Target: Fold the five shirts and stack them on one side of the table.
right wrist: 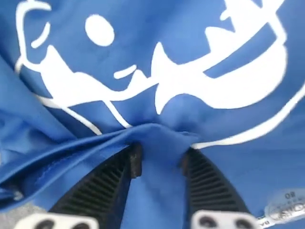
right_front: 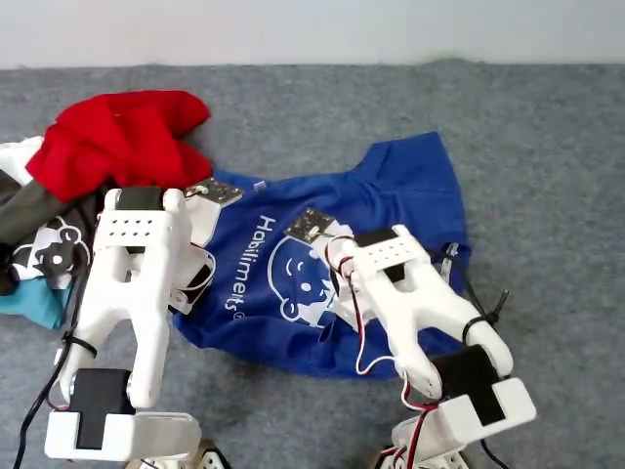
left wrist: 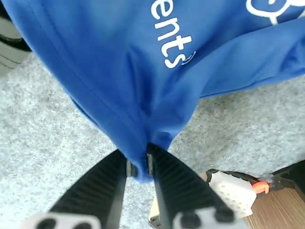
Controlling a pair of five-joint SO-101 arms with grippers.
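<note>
A blue shirt (right_front: 322, 244) with a white cartoon print lies rumpled in the middle of the grey table cover. My left gripper (left wrist: 138, 167) is shut on a pinched fold at the shirt's edge, lifted slightly off the cover. In the high view the left arm (right_front: 132, 283) stands over the shirt's left side. My right gripper (right wrist: 159, 160) is closing on a bunch of blue cloth just beside the white print. The right arm (right_front: 410, 293) reaches over the shirt's lower middle. A red shirt (right_front: 122, 137) tops a heap at the far left.
Under the red shirt lie white, black and teal shirts (right_front: 39, 259) in a loose heap at the left edge. Bare grey cover (right_front: 547, 147) stretches to the right and back. The cover's edge with a white part (left wrist: 233, 188) shows beside the left gripper.
</note>
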